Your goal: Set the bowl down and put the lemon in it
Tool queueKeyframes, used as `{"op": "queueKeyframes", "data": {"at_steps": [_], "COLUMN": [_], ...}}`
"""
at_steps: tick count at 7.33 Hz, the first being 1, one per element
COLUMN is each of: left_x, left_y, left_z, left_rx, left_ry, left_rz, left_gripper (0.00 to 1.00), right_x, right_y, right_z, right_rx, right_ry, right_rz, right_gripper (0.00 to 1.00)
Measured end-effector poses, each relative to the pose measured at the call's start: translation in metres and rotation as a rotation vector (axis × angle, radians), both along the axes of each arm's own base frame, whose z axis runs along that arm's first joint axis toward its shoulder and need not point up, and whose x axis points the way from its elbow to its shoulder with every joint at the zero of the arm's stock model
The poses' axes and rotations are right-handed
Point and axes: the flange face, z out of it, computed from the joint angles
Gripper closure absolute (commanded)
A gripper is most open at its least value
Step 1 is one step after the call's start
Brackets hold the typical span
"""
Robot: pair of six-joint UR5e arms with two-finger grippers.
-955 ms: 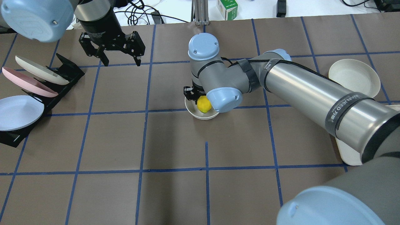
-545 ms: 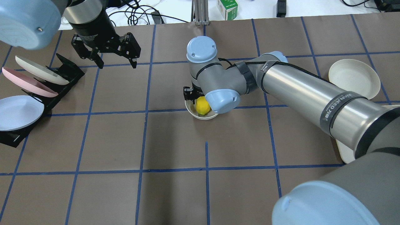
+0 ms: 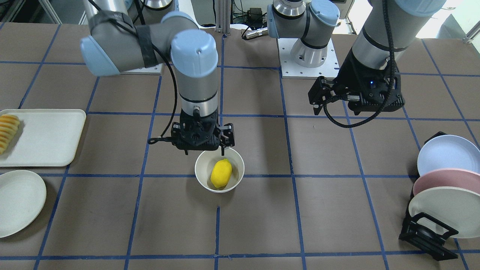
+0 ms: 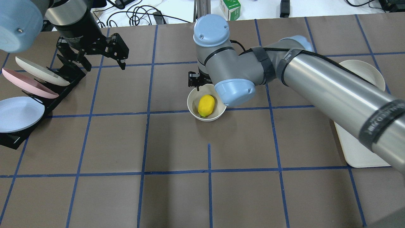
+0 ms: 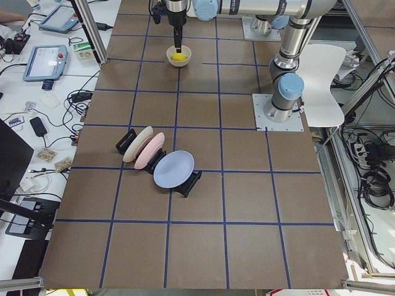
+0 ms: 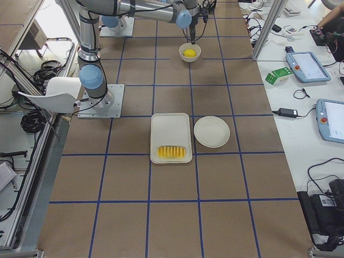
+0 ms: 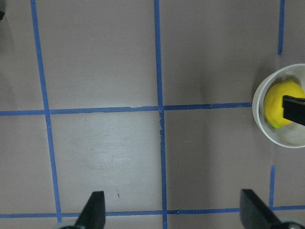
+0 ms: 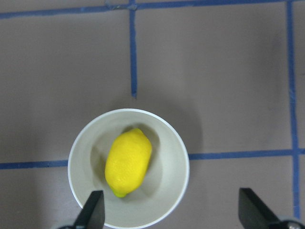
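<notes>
Noting the right jaws have lifted away, spread and empty, we find the lemon [image 3: 221,173] lying loose in the bowl [image 3: 201,168] on the tabletop [image 3: 262,225]; left jaws idle, spread; task apparently done.

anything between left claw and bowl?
Nothing. In the overhead view, only bare table crossed by a blue tape line lies between the left claw and the bowl. The left wrist view shows the same.
</notes>
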Motion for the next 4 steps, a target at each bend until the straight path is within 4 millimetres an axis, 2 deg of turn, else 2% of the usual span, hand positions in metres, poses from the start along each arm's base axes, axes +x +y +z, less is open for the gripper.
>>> {"op": "queueKeyframes", "data": {"at_steps": [1, 2, 3, 4], "left_x": [0.000, 0.000, -0.001, -0.002], "left_y": [0.006, 0.011, 0.015, 0.017], "left_z": [0.000, 0.001, 0.002, 0.003], "left_rx": [-0.001, -0.003, -0.008, -0.011], "left_ry": [0.001, 0.001, 0.001, 0.000], "left_rz": [0.001, 0.001, -0.001, -0.002], "left_gripper": [0.00, 0.00, 0.00, 0.00], "right_x": [-0.036, -0.076, -0.111, -0.132], "right_y": [0.010, 0.021, 0.035, 0.048], "right_z": [0.041, 0.072, 0.095, 0.109], "right_rx": [0.000, 0.018, 0.045, 0.066], "right_ry": [0.002, 0.010, 0.020, 0.031], "right_rz": [-0.040, -0.069, -0.072, -0.054], "right_gripper": [0.00, 0.00, 0.00, 0.00]}}
